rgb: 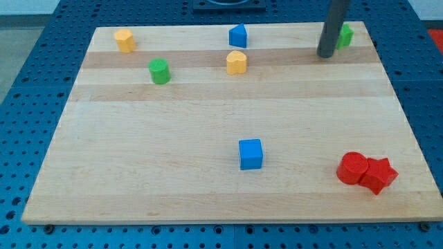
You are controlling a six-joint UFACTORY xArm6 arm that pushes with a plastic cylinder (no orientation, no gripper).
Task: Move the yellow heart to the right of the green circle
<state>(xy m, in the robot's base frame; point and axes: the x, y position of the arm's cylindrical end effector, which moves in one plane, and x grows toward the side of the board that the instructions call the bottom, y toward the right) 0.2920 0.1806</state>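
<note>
The yellow heart (pixel 237 62) sits in the upper middle of the wooden board (pixel 173 152). The green circle (pixel 160 70) lies to its left, well apart from it. My tip (pixel 324 55) rests on the board near the upper right corner, far to the right of the heart. It stands just left of a green block (pixel 345 36), which the rod partly hides and whose shape is unclear.
A yellow hexagon (pixel 124 40) lies at the upper left. A blue triangle (pixel 238 35) sits just above the heart. A blue cube (pixel 250 153) is at the lower middle. A red circle (pixel 353 168) and a red star (pixel 379 174) touch at the lower right.
</note>
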